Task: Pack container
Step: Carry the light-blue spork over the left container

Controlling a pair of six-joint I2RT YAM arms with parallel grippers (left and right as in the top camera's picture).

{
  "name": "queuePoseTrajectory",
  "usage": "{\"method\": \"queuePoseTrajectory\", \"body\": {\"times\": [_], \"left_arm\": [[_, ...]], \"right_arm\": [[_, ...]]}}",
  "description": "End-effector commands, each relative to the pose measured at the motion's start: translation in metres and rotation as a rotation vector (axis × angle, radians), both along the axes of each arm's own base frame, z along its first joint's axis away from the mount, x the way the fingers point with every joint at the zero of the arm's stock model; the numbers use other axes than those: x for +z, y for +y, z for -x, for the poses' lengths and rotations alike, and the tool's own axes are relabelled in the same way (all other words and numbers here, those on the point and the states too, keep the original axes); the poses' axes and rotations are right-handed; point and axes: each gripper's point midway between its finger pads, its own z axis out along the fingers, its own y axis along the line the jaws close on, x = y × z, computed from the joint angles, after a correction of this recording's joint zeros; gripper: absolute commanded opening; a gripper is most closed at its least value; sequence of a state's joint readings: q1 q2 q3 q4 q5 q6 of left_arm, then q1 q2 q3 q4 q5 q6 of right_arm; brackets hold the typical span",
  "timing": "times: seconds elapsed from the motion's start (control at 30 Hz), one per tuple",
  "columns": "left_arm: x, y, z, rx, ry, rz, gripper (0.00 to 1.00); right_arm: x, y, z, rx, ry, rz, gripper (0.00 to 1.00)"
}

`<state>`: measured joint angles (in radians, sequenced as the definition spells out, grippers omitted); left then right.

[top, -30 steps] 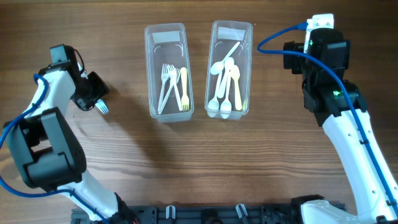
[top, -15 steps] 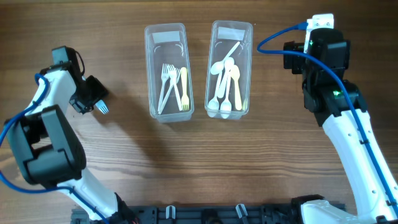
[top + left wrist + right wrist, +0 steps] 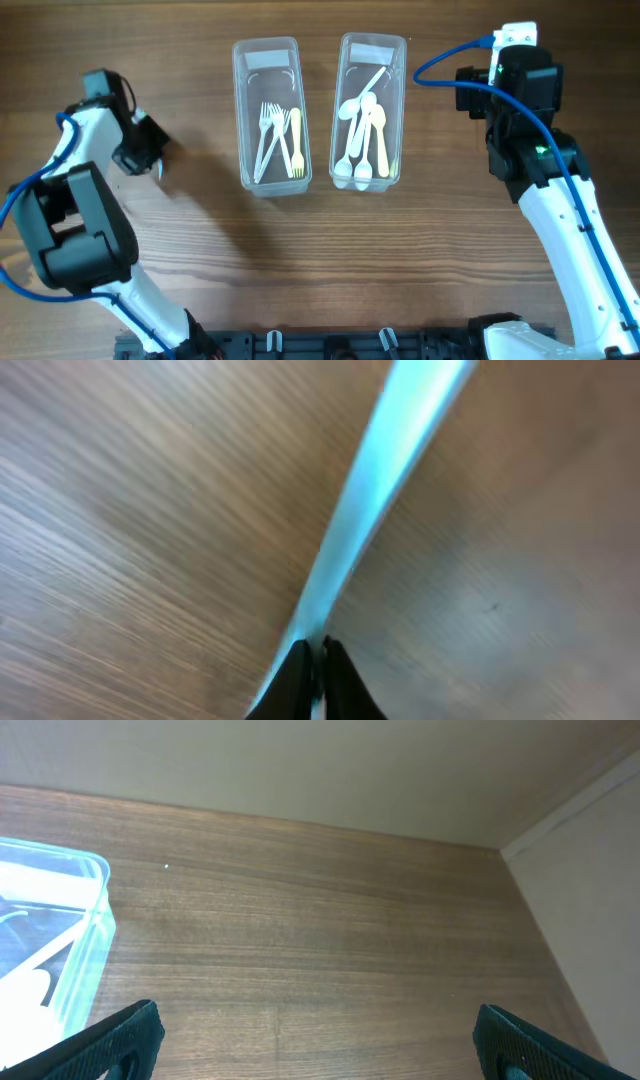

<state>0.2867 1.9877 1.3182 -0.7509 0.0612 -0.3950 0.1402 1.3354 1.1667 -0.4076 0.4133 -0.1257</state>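
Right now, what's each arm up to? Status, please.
Left gripper shut on blue utensil, left of the fork container. Right gripper open, empty, beside the spoon container. Both containers in between.

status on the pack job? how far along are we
Done: forks lie in the left container, spoons in the right container. In hand: left gripper is shut on a light-blue utensil, left of both bins. Left: carry it over, drop it in. Right gripper is open, empty.

No legible text, brand, number or sign; white patch (image 3: 266,61) at far end of each container (image 3: 240,120) unreadable.
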Motion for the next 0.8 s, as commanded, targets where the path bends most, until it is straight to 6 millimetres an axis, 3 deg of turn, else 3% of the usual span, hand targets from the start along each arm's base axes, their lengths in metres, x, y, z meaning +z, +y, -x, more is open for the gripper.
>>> {"method": "queuePoseTrajectory", "body": {"times": [0.0,0.43,0.53,0.67,0.77], "left_arm": [[-0.023,-0.009,0.021,0.006,0.084,0.038,0.04],[0.067,-0.005,0.005,-0.005,-0.134,-0.032,0.04],[0.104,-0.035,-0.002,-0.07,-0.244,0.034,0.04],[0.156,-0.106,-0.009,-0.303,-0.405,0.07,0.04],[0.18,-0.153,-0.01,-0.423,-0.489,0.081,0.08]], "right_arm": [[0.0,-0.003,0.0,-0.014,0.002,0.017,1.0],[0.0,-0.003,0.0,-0.015,0.002,0.018,1.0],[0.0,-0.003,0.0,-0.015,0.002,0.017,1.0],[0.0,-0.003,0.0,-0.015,0.002,0.018,1.0],[0.0,-0.003,0.0,-0.015,0.002,0.018,1.0]]}}
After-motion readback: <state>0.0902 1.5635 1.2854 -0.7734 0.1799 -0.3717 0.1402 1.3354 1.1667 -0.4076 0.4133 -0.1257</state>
